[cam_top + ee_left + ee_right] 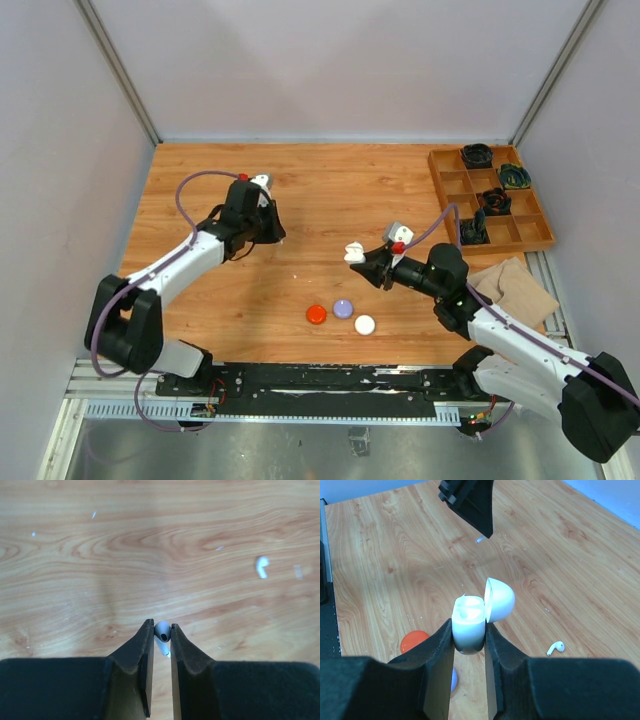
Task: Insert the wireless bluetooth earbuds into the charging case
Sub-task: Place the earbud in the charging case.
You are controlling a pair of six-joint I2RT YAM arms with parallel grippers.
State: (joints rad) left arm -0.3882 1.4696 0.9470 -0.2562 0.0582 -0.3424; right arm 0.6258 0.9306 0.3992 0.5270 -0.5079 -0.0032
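We see 2 earbuds (162, 630) (261, 566), 1 pinched by our left gripper (161, 625), 1 loose, and our right gripper (468, 630) clamping 1 case (468, 614).

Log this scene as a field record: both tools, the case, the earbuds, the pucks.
left tool: shut on a white earbud
right tool: shut on the charging case, lid open
loose earbud: white, lying on the table
pucks: red puck, lilac puck, white puck, on the table between the arms
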